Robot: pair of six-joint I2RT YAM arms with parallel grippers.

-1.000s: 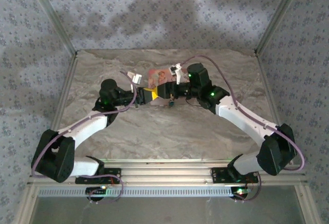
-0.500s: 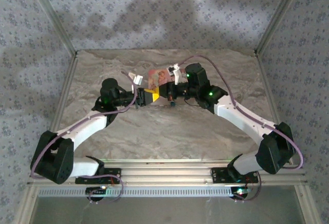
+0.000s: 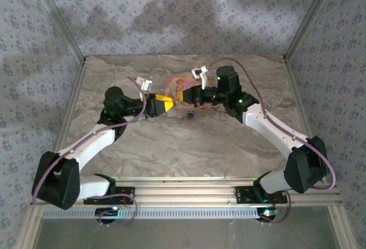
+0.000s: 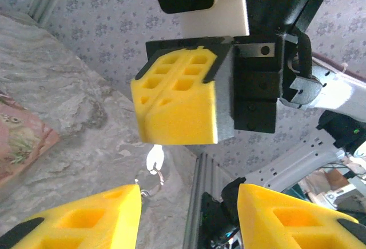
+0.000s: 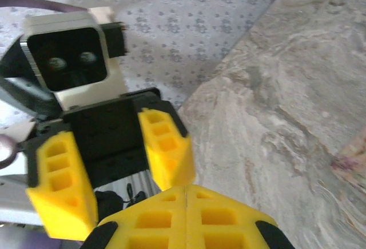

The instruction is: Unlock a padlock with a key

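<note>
My right gripper (image 3: 186,96) hovers over the middle of the marble table (image 3: 189,146), its yellow fingers (image 4: 177,103) pressed flush together. From under them hangs a small silvery key (image 4: 155,157) with a wire ring (image 4: 147,183) through its end. In the top view it is a tiny dark speck (image 3: 191,113). My left gripper (image 4: 183,220) faces it tip to tip, open, with nothing between its fingers (image 5: 166,152). It sits just left of the right gripper (image 3: 162,105). The padlock is hidden; I cannot make it out.
A pink floral box (image 3: 174,83) lies on the table just behind the two grippers, its corner at the left of the left wrist view (image 4: 17,140). Aluminium frame rails (image 3: 68,106) and patterned walls bound the table.
The left gripper went from shut to open and drew back to the left. The right gripper closed, then shifted slightly right and up; the key now hangs from it.
</note>
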